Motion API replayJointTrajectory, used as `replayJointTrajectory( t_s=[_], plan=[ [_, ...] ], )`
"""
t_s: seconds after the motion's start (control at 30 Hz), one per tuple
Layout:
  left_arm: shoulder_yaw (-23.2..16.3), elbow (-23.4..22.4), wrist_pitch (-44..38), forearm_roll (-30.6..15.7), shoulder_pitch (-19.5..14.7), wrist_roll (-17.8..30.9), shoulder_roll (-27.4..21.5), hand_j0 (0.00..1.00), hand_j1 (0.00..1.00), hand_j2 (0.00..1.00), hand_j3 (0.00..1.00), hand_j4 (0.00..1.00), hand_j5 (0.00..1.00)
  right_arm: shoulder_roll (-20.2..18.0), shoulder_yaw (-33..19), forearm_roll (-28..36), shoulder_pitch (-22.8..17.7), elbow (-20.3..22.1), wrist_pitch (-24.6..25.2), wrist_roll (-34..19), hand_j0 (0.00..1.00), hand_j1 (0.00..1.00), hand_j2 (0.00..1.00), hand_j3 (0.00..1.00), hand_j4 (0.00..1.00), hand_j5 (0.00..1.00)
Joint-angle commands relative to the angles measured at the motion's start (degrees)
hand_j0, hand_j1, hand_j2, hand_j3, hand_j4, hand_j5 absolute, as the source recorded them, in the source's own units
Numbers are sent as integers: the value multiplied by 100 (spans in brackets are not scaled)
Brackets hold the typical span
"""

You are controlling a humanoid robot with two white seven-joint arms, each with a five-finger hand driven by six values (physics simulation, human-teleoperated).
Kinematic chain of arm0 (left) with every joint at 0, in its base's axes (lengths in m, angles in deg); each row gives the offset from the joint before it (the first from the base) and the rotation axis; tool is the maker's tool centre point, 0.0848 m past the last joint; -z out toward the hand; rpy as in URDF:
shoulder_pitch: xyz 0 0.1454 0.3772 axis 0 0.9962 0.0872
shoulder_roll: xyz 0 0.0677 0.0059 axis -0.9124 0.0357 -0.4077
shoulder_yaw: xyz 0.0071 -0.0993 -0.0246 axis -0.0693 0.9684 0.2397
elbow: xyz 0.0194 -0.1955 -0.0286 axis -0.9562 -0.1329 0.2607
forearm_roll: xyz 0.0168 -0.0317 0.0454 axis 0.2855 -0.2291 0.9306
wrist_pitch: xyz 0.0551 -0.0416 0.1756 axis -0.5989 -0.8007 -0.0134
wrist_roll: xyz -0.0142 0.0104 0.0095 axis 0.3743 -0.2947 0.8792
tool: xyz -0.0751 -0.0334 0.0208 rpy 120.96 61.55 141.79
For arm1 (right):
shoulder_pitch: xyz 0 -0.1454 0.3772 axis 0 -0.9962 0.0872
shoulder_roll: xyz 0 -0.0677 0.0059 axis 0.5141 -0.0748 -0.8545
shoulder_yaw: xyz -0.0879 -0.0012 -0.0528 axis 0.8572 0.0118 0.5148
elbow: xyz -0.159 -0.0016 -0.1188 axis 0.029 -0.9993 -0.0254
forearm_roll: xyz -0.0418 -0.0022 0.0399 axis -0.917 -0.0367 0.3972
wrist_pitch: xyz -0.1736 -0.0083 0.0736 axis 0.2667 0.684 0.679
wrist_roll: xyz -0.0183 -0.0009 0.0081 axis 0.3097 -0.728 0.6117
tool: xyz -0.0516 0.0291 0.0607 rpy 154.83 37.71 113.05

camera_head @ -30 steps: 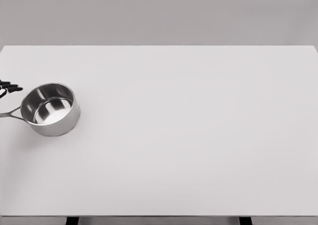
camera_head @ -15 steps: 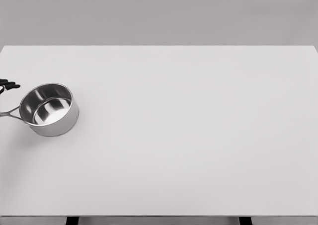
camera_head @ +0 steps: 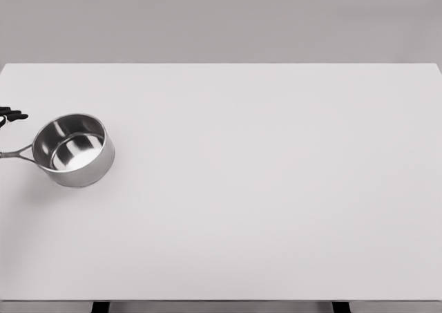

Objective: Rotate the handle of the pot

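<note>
Left hand [camera_head: 10, 115] barely in view at the left edge: only dark fingertips show, grip state cannot be told. Steel pot [camera_head: 73, 150] sits upright on the white desk [camera_head: 262, 188], far left side, its thin handle [camera_head: 15, 154] pointing left off frame, below the fingertips.

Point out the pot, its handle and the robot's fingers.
pot [camera_head: 73, 150], head view, inside bottom of the bowl
handle [camera_head: 18, 154], head view, thin metal stem
fingers [camera_head: 11, 114], head view, dark fingertip at left edge
</note>
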Motion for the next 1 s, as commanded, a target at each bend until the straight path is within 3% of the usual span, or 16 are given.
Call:
replayJointTrajectory(
  t_s=[0.0,0.97],
  plan=[
    [-9,-18,-8,-34,0,-3,6,100,100,100,100,100,100,0,0,-1,0,0,0,-1,100,100,100,100,100,100],
    [-53,114,-8,-130,-114,-21,182,100,100,100,100,100,100,0,0,-1,0,0,0,-1,100,100,100,100,100,100]
  ],
)
